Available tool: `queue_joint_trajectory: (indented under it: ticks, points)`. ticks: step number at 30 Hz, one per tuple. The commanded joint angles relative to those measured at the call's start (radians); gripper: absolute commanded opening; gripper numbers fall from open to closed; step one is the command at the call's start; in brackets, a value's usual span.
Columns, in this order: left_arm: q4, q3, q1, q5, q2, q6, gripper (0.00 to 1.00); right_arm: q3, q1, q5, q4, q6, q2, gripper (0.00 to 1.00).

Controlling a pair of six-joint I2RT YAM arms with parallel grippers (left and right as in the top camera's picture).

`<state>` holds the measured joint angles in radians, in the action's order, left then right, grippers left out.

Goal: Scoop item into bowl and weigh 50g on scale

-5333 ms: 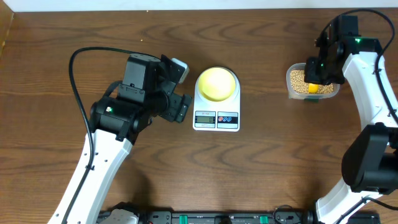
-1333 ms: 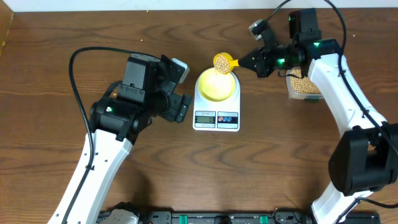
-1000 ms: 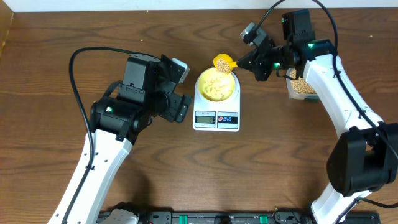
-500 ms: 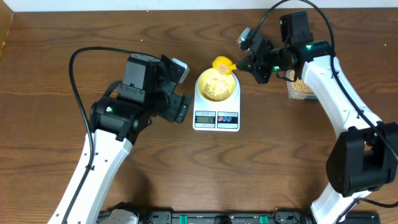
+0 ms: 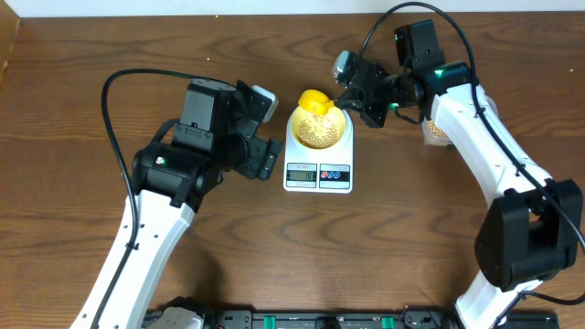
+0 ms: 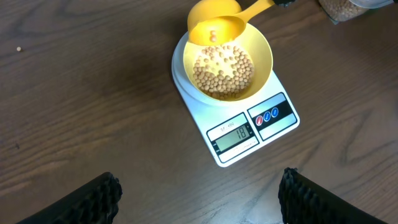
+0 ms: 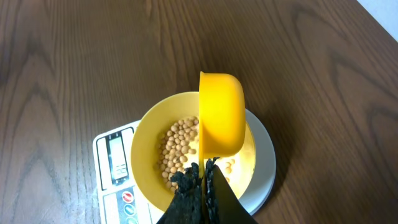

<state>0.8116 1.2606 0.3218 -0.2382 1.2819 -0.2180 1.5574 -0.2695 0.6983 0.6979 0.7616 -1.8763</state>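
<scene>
The pale yellow bowl (image 5: 319, 129) stands on the white scale (image 5: 317, 174) and holds tan beans (image 6: 222, 70). My right gripper (image 5: 355, 94) is shut on the handle of an orange-yellow scoop (image 5: 313, 100), tipped on its side over the bowl's far rim; a few beans cling inside it in the left wrist view (image 6: 213, 23). The right wrist view shows the scoop (image 7: 221, 120) turned on edge above the bowl (image 7: 147, 137) and the scale (image 7: 113, 157). The display (image 6: 235, 134) reads 18. My left gripper (image 6: 198, 196) is open and empty, hovering left of the scale.
A clear tub of beans (image 5: 433, 130) stands to the right of the scale, partly hidden behind my right arm. One stray bean (image 6: 19, 48) lies on the wooden table to the left.
My right gripper carried the loaded scoop from the tub to the bowl and tipped it. Beans have poured into the bowl, which was empty before. The left arm has not moved.
</scene>
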Motion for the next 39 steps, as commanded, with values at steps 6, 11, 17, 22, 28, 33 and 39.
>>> queue_joint_trajectory:
  ticks: [6, 11, 17, 22, 28, 33, 39]
  points:
    - [0.003, 0.000, -0.004, -0.013, 0.003, -0.013, 0.83, -0.007, -0.001, 0.011, 0.001, 0.014, 0.018, 0.01]
    - [0.003, 0.000, -0.004, -0.013, 0.003, -0.013, 0.83, -0.007, 0.000, 0.008, 0.001, 0.014, 0.018, 0.01]
    - [0.003, 0.000, -0.004, -0.013, 0.003, -0.013, 0.83, -0.007, 0.000, 0.007, -0.015, -0.018, 0.018, 0.01]
    - [0.003, 0.000, -0.004, -0.013, 0.003, -0.013, 0.83, -0.006, 0.008, 0.007, -0.082, -0.141, 0.027, 0.01]
    - [0.003, 0.000, -0.004, -0.013, 0.003, -0.013, 0.83, -0.006, 0.033, -0.019, -0.177, -0.189, 0.071, 0.01]
    - [0.003, 0.000, -0.004, -0.013, 0.003, -0.013, 0.83, -0.006, 0.085, -0.120, -0.240, -0.383, 0.128, 0.01]
    - [0.003, 0.000, -0.004, -0.013, 0.003, -0.013, 0.83, -0.006, 0.238, -0.231, -0.259, -0.888, 0.196, 0.01]
